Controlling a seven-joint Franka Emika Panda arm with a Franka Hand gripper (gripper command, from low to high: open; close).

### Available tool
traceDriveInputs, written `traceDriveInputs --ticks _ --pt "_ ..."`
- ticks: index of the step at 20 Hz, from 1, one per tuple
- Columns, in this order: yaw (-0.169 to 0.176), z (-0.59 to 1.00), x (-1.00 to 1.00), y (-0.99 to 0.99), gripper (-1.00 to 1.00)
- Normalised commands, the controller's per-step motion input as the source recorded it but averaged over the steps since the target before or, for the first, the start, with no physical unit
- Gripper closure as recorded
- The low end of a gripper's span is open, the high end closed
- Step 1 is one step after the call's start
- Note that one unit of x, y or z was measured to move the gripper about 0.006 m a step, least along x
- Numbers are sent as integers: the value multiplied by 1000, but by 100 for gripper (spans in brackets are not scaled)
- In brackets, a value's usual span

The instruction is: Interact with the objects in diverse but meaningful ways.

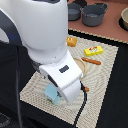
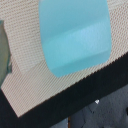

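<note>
I cannot tell the state of my pincer's jaws; descending on the carton [image 2: 75,37] near the mat's [image 1: 107,70] edge could crush it

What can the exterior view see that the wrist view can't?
Only the exterior view shows the white robot arm, two grey pots, the yellow red-marked packet, the orange bread loaf and a long orange-brown sausage-like toy. Only the wrist view shows the carton's whole pale blue face close up and the mat's fine weave. Both show the pale blue carton lying on the cream woven mat near its edge. One of the tool's fingertips is visible at the left edge of the wrist view.
</note>
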Motion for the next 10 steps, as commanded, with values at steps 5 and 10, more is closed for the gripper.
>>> traceDriveInputs --ticks 5,10 --pt "0 -175 131 -159 -100" --pt "0 -198 59 -176 -100"
